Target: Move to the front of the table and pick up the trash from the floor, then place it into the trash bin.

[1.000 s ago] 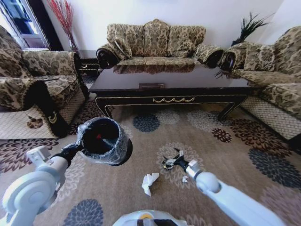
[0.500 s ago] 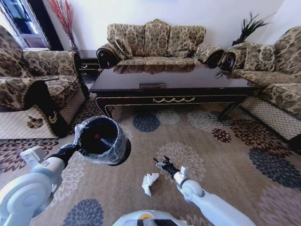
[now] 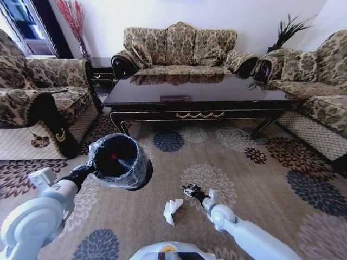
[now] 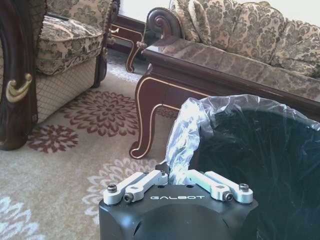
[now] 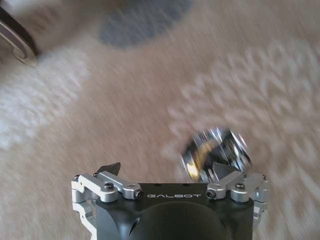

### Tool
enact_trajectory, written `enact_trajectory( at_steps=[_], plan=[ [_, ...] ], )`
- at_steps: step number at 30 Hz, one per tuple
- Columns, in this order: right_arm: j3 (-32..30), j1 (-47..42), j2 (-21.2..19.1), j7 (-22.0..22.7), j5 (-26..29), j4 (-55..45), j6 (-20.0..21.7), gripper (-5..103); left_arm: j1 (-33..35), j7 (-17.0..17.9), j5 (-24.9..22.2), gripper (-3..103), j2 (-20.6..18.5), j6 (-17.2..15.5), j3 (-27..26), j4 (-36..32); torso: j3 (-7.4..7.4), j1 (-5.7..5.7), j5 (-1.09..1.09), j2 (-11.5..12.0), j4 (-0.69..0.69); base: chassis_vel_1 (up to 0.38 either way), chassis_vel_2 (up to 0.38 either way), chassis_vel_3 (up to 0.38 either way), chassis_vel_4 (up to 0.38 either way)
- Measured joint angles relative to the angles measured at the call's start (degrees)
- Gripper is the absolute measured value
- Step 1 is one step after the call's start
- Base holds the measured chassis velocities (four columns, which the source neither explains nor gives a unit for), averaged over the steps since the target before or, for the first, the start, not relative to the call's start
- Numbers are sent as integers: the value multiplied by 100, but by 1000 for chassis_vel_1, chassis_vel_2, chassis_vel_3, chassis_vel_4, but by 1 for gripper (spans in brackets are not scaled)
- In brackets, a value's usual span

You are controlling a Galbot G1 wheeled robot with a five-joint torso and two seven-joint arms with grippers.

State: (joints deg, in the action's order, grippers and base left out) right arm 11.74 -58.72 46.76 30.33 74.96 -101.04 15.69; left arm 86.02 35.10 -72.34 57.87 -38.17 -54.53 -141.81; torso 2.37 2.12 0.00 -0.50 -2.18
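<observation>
My left gripper (image 3: 91, 169) is shut on the rim of the black trash bin (image 3: 138, 168) with its clear liner and holds it above the floor (image 3: 260, 184); a red spot shows inside. The left wrist view shows the left gripper (image 4: 172, 172) clamped on the bin (image 4: 260, 150) and bag edge. My right gripper (image 3: 190, 189) hovers low over a cream medallion, open. In the right wrist view a small dark shiny lump (image 5: 215, 152) sits by one finger of the right gripper (image 5: 166, 169); I cannot tell if it touches. Crumpled white paper (image 3: 172, 210) lies just left of that gripper. The table (image 3: 198, 115) stands ahead.
Patterned sofas ring the carpet: one on the left (image 3: 43, 97), one behind the table (image 3: 179, 51), one on the right (image 3: 320, 92). Open carpet lies between me and the table.
The right arm has drawn in toward my base and swung left, nearer the white paper, then eased back slightly right. The bin has hardly shifted in the left gripper.
</observation>
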Motion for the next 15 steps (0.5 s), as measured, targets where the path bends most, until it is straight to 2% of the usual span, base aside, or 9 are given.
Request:
enact_trajectory(
  at_steps=[1,4,7,15],
  plan=[
    [27,126,64,382,377,-36,307,100,-15,-2,0,4,-31,0,0,12,0,0,0,0,0,0,0,0,0],
    [69,277,175,572,690,18,476,100,-22,-3,-1,4,-45,0,-5,28,0,0,0,0,2,0,0,0,0],
    [83,330,274,602,740,166,479,100,-20,-3,3,4,-34,0,-3,36,0,0,-1,0,2,0,0,0,0],
    [-29,319,686,596,553,905,160,100,-25,-4,50,4,-3,0,77,70,0,0,0,0,0,0,0,0,0]
  ],
)
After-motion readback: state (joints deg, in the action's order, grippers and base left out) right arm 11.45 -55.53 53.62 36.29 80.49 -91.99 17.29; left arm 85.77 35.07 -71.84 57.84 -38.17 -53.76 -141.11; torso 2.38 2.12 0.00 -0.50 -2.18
